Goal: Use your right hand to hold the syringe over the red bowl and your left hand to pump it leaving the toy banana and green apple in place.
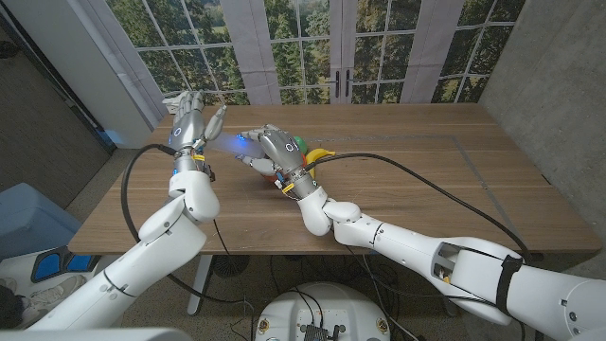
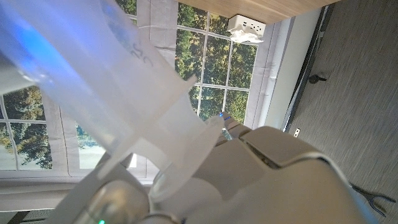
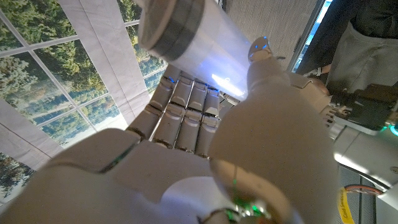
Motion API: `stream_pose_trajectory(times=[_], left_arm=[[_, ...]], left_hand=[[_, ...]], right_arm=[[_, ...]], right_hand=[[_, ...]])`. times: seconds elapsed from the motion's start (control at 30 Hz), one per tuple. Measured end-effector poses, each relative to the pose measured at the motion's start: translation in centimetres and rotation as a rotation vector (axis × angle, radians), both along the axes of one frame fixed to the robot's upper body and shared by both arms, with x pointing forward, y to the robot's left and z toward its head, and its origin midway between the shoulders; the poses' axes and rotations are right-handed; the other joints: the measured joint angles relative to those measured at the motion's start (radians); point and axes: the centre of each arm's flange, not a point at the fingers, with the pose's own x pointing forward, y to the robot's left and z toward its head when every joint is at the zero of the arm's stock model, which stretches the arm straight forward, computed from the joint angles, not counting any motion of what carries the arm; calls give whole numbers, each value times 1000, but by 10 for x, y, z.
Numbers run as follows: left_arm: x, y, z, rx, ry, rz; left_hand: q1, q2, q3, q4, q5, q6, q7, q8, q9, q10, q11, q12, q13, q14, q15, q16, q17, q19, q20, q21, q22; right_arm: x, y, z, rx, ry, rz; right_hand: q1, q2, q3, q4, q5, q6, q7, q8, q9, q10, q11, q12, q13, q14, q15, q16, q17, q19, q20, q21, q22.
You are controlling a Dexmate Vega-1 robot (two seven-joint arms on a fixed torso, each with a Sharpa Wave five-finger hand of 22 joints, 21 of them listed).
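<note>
from the head view i have my right robot hand (image 1: 268, 147) raised above the middle of the bench (image 1: 417, 180), fingers wrapped around the syringe (image 1: 230, 143), whose pale barrel pokes out toward my left side with a blue glow on it. my left robot hand (image 1: 196, 121) is up at that end of the syringe, fingers reaching upward; in the left wrist view the plunger's flange sits right against that hand (image 2: 261, 180), so it touches the plunger, though i cannot tell whether the fingers are closed on it.

my right robot hand and its forearm stand in the way of most of what lies beneath. just past it i can see the yellow toy banana (image 1: 322, 153) on the bench and a sliver of the green apple (image 1: 299, 144) beside it, and a bit of the red bowl (image 1: 260, 170) peeks out under the hand, so the syringe is roughly over the bowl. a black cable (image 1: 454, 189) trails across the bench from my right wrist.

in the right wrist view the syringe's dark plunger seal (image 3: 177, 28) is clear inside the barrel, and a person (image 3: 367, 43) in a light apron stands at the edge. faint printed marks show on the barrel in the left wrist view, too blurred to read
</note>
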Motion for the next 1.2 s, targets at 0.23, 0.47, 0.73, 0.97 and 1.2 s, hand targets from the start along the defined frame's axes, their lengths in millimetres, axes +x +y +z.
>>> stream_pose_trajectory(times=[0.23, 0.47, 0.73, 0.97, 1.2], left_arm=[[-3, -4, 1, 7, -6, -8], [-6, -6, 2, 10, -14, -7], [-10, -8, 4, 14, -29, -8], [-15, -10, 6, 17, -65, -23], [-21, -12, 11, 16, -123, -61]], left_hand=[[0, 0, 0, 0, 0, 0, 0, 0, 0, 0, 0, 0, 0, 0, 0, 0, 0, 0, 0, 0, 0], [0, 0, 0, 0, 0, 0, 0, 0, 0, 0, 0, 0, 0, 0, 0, 0, 0, 0, 0, 0, 0], [0, 0, 0, 0, 0, -4, -4, 0, 0, 0, 0, 0, 0, 0, 0, 0, 0, -3, 8, 0, 0], [-12, -4, -9, -3, -4, 4, -26, 0, 0, 4, -4, 0, 0, 7, 0, 0, 0, 4, 15, 0, 0], [-12, -4, -19, -4, -4, 16, -42, 5, 0, 11, -4, 5, 0, 13, 5, 0, 0, 9, 20, 0, 0]], right_arm=[[0, -2, -1, 1, 3, -2], [1, -3, -1, 1, 5, 2], [2, -5, -1, 0, 10, 4], [6, -7, -2, 1, 15, -3], [10, -10, -3, 4, 20, -16]], right_hand=[[0, 0, 0, 0, -1, 0, 0, -1, 0, 0, 0, -5, 0, 0, 0, -5, -1, -5, -5, 4, 0], [0, 0, 0, 0, -1, 0, 0, -2, 0, 0, 0, -8, 0, 0, 0, -5, 4, -5, -5, 4, 0], [0, 0, 0, 0, 0, -2, -2, -6, 0, 0, 0, -9, -1, 0, 0, -8, 4, -5, -5, 4, 0], [0, 0, 0, 0, 0, -2, -1, -6, 0, 0, 0, -12, -1, 0, 0, -9, 5, -5, -5, 11, 0], [0, 0, 3, -3, 0, -2, -1, -6, 0, 0, 0, -13, 4, 0, -1, -9, 5, -5, -5, 11, 0]])
